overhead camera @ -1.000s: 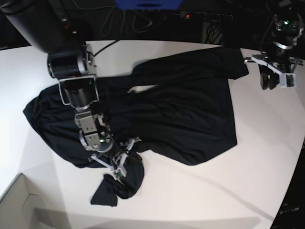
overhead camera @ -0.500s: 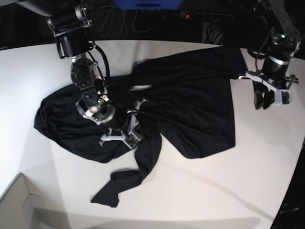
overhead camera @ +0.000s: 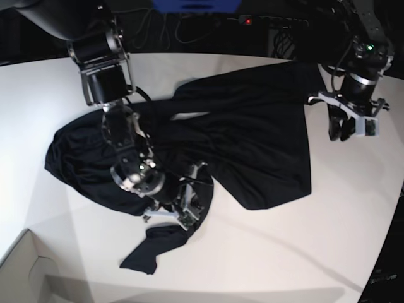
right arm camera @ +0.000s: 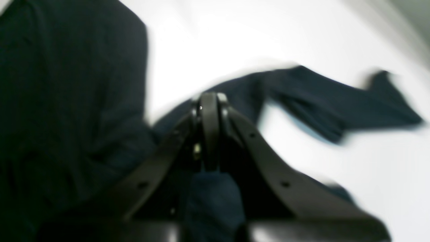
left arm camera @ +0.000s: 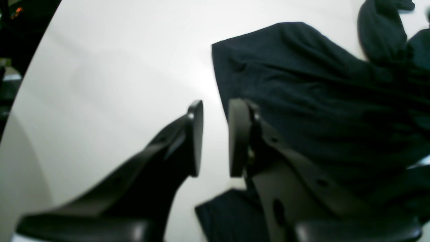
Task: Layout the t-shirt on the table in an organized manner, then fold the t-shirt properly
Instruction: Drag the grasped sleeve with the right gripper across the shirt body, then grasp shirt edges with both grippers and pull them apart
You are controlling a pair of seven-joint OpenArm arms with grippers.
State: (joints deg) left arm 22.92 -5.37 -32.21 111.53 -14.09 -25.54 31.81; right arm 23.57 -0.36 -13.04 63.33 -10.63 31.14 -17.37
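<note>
The black t-shirt (overhead camera: 252, 145) lies crumpled across the white table (overhead camera: 284, 252), with one sleeve trailing toward the front left. In the right wrist view my right gripper (right arm camera: 209, 97) is shut, and dark cloth of the t-shirt (right arm camera: 67, 101) bunches between the bases of its fingers. In the base view the right gripper (overhead camera: 183, 214) hovers over the shirt's trailing sleeve. My left gripper (overhead camera: 347, 129) hangs just off the shirt's right edge. In the left wrist view the left gripper (left arm camera: 216, 104) stands slightly open, with only bare table (left arm camera: 117, 67) in the gap and the t-shirt (left arm camera: 319, 84) just beside it.
A pale cardboard box corner (overhead camera: 25, 271) sits at the front left. Behind the table's far edge are cables, a blue object (overhead camera: 196, 5) and a power strip with a red light (overhead camera: 249, 21). The table's curved edge runs down the right side.
My right gripper swung back over the shirt, dragging the cloth and stretching the sleeve out, then forward and right. My left gripper drifted down and left toward the shirt's right edge.
</note>
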